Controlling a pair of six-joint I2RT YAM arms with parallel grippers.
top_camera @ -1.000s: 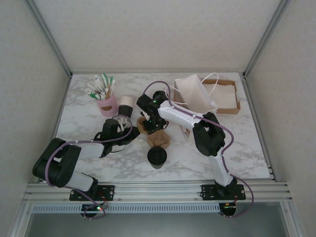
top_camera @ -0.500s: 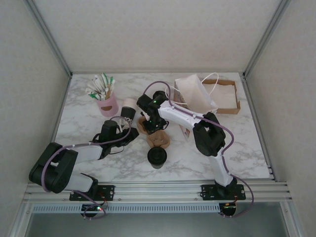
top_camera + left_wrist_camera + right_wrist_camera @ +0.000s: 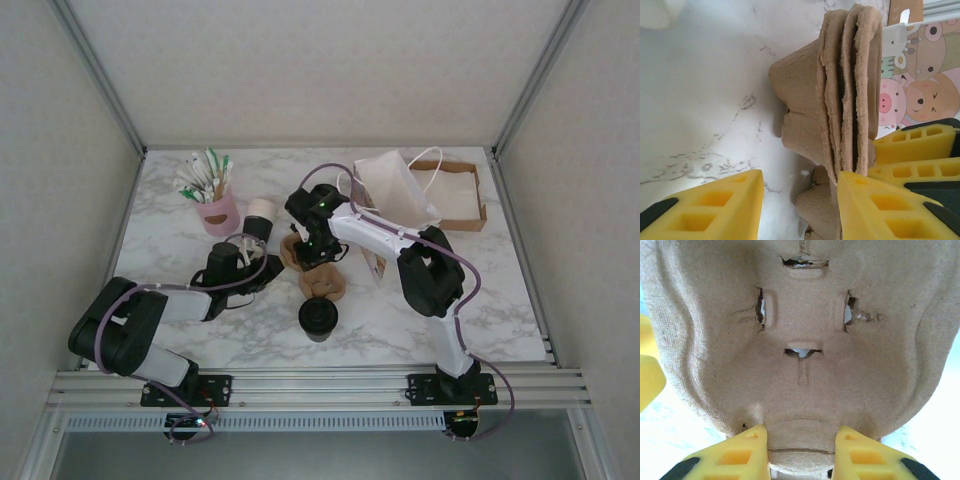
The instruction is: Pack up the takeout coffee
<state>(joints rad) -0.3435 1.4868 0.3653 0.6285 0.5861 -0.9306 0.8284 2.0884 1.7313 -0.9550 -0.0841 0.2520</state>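
Takeout coffee (image 3: 318,318) stands on the marble table (image 3: 480,300) toward my bases, black lid up, clear of both my grippers. From above it is small and dark, so I take it for the lidded cup, though I am not fully sure.

My right gripper (image 3: 801,432) is clenched on the edge of a pulp carrier (image 3: 800,340), one finger on each side of its moulded middle rib. The wrist camera on my other arm shows that carrier (image 3: 850,100) lying level, with several nested layers at its rim.

My left gripper (image 3: 800,175) is released and grasps nothing. One finger (image 3: 715,200) hangs over bare marble and the other sits just beside the layered rim. I cannot tell whether it touches.

A cup well of the same carrier (image 3: 322,283) lies between my right gripper and the coffee. A paper bag (image 3: 920,90) printed with cartoon pigs and bears stands just behind the carrier. A stack of cream-rimmed cups (image 3: 259,218) is near my left gripper, with a pink holder (image 3: 218,210) beside it.
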